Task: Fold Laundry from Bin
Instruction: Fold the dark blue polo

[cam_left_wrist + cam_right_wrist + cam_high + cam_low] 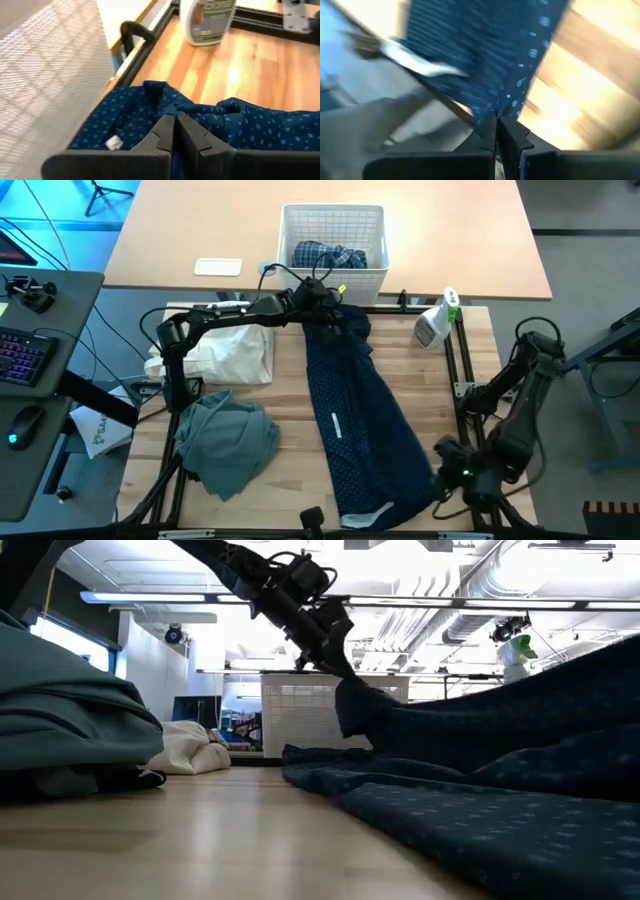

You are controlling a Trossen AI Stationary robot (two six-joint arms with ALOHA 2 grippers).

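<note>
Navy dotted trousers (355, 420) stretched lengthwise down frame centre, unfolded.
Clamped at both ends: left gripper (325, 305) at top, right gripper (450, 480) lower right; plaid shirt (328, 256) left in bin (335, 215).

You get even, bright overhead light in the high view; the tabletop (290, 470) shows only soft shadows beside the cloth, and a blue glow tints the far left corner. In the low view, the ceiling light strips (420, 602) glare white and blow out the background, so the left arm reads as a dark silhouette, and the nearest navy dotted trousers (480, 830) are soft, out of focus. Your left wrist view is fairly sharp, with the bin wall (45, 75) washed pale. Your right wrist view is heavily motion-blurred, with streaked fabric and glare on the wood.
</note>
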